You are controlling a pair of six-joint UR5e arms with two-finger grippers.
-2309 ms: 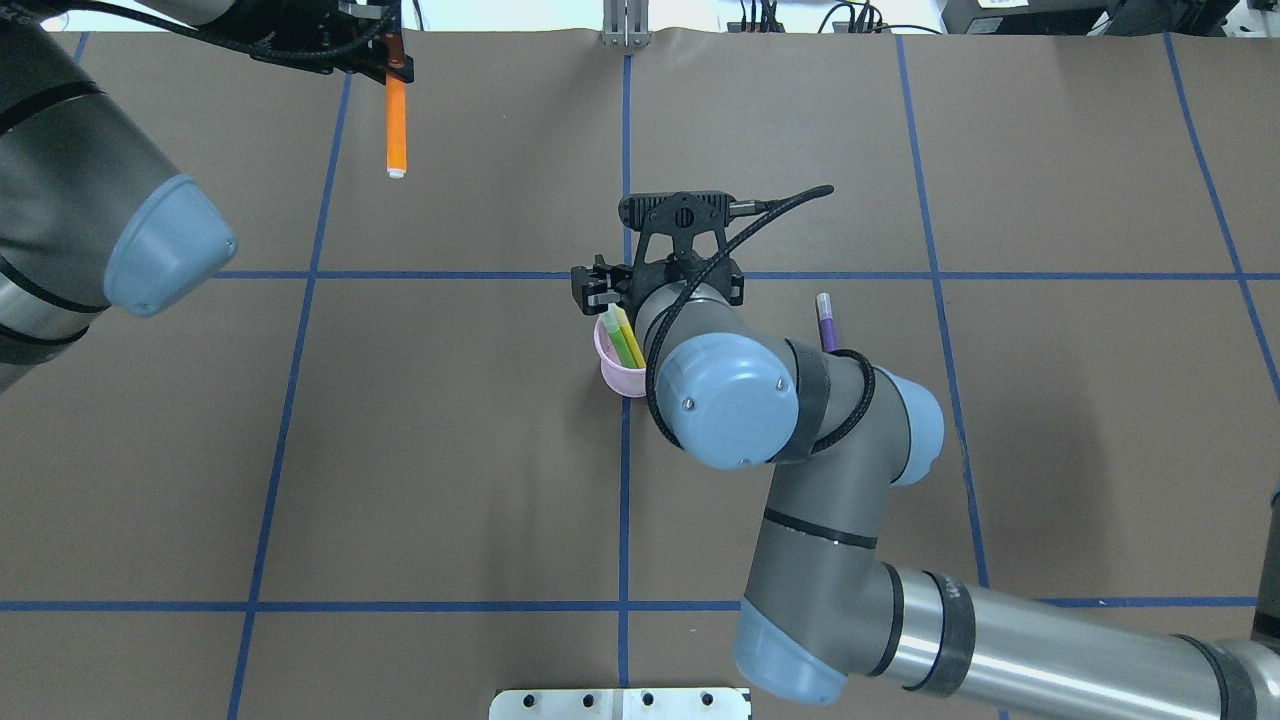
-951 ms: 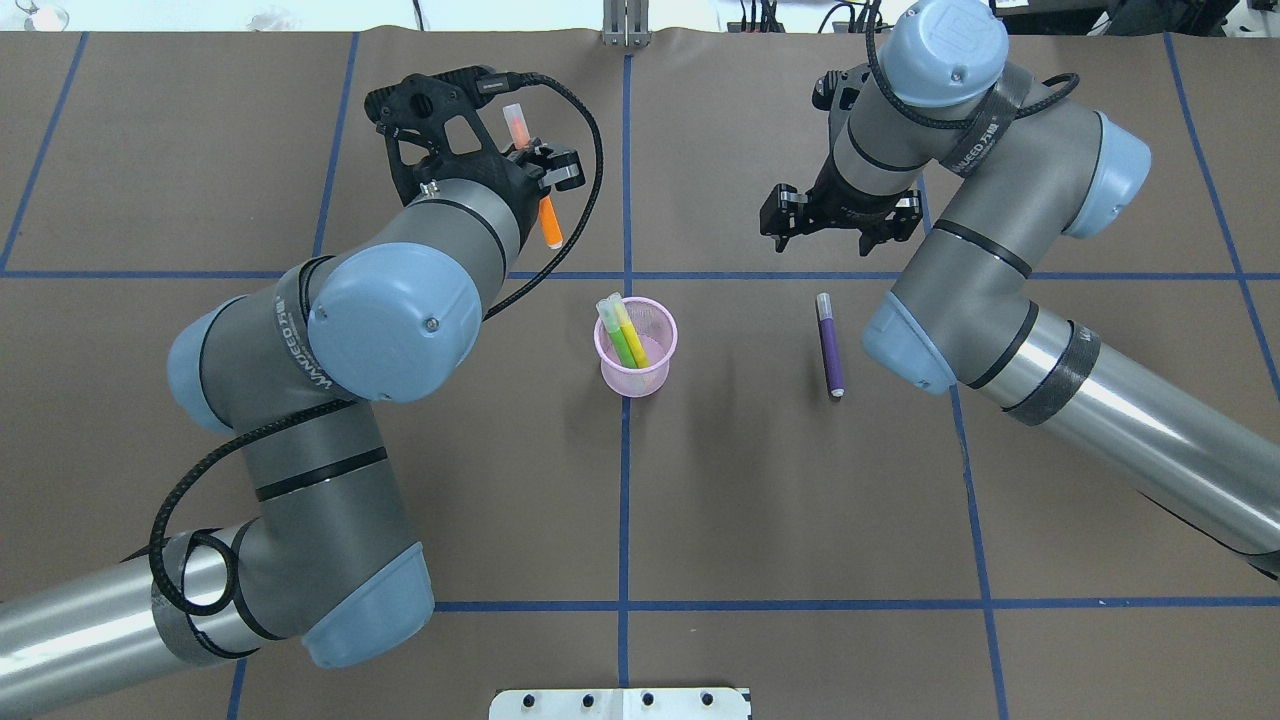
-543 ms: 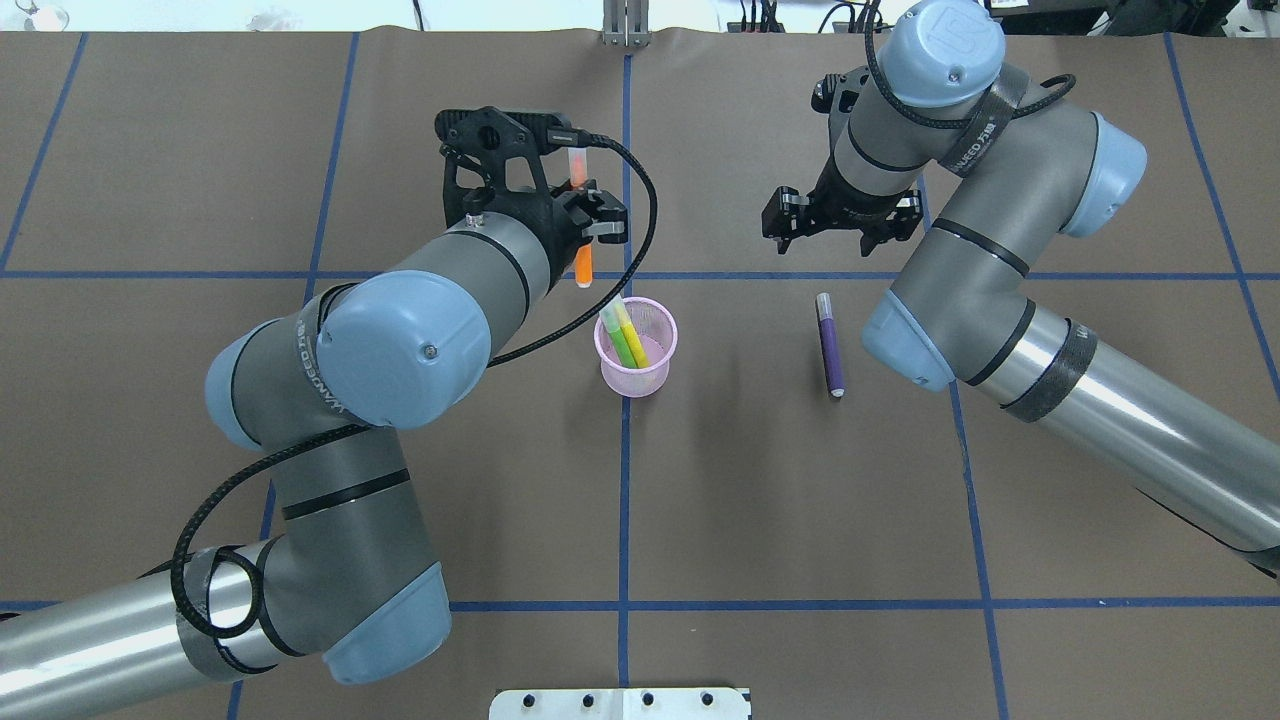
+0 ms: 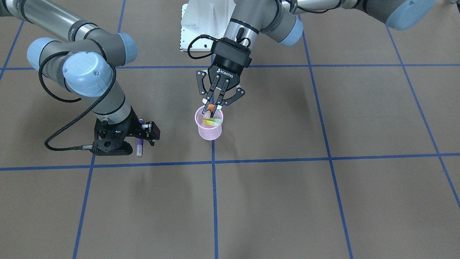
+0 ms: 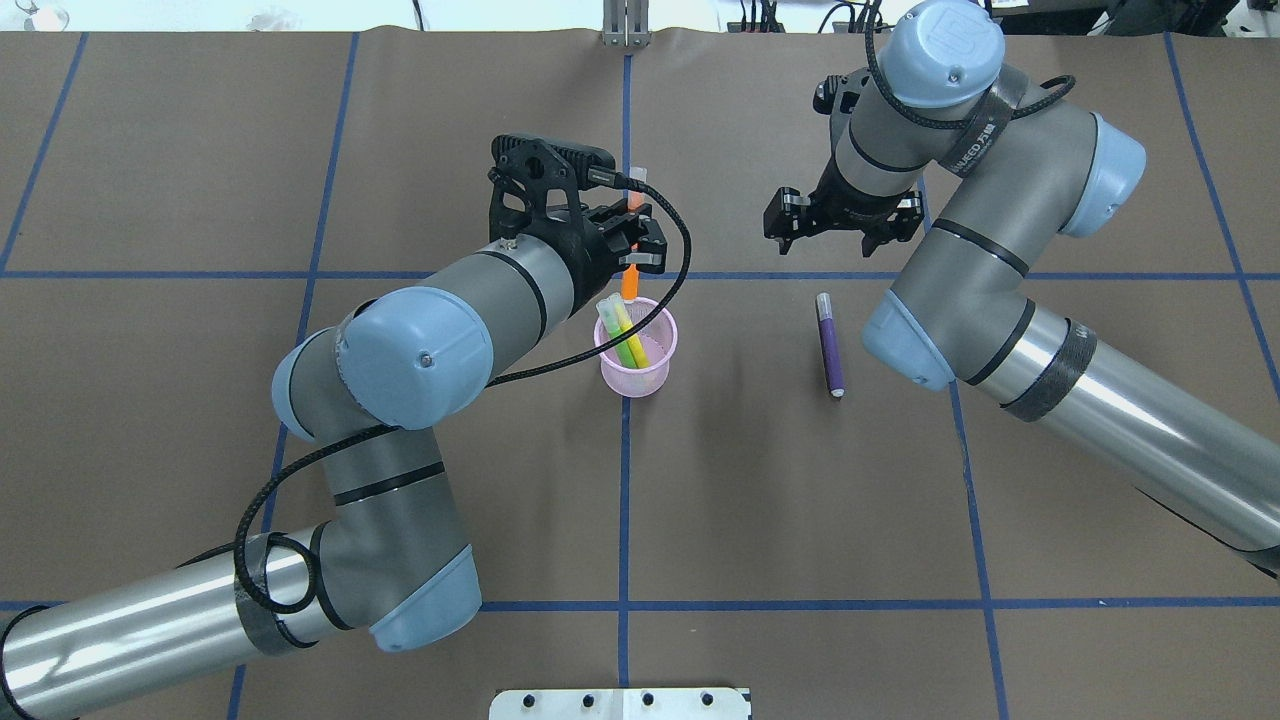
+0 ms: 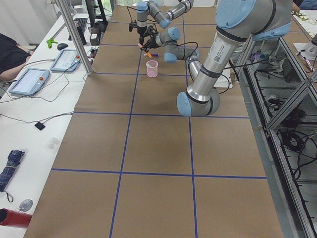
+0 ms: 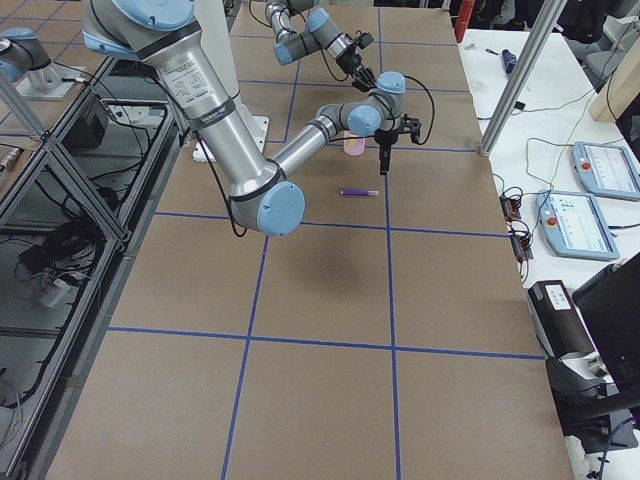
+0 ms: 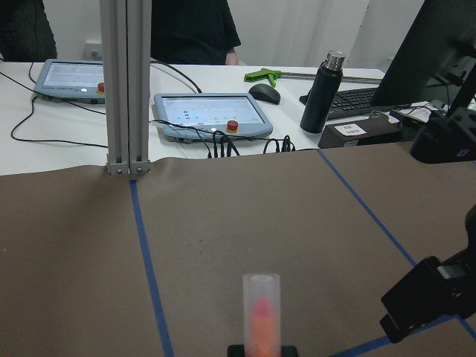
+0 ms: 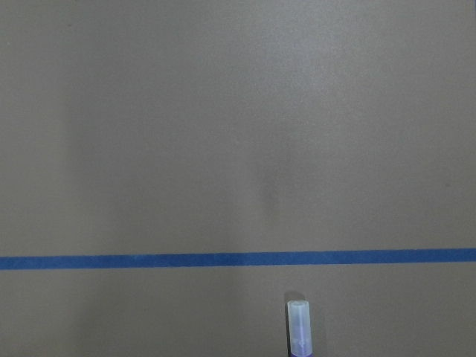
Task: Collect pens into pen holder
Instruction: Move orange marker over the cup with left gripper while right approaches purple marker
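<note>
The orange pen (image 5: 629, 283) is pinched at a slant by the fingers of the left gripper (image 4: 213, 104) over the far rim of the pink mesh pen holder (image 5: 632, 380). This lines it up to drop beside the green pen (image 5: 620, 342) and yellow pen (image 5: 634, 346). The purple pen (image 5: 829, 345) lies on the tabletop (image 5: 800, 500), right of the holder. The right gripper (image 5: 840, 228) hovers at its far end with fingers spread.

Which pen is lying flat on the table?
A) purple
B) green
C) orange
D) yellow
A: the purple pen lies on the table beside the pen holder. The green pen and yellow pen stand inside the holder, and the orange pen is gripped by the left gripper over its rim.
</note>
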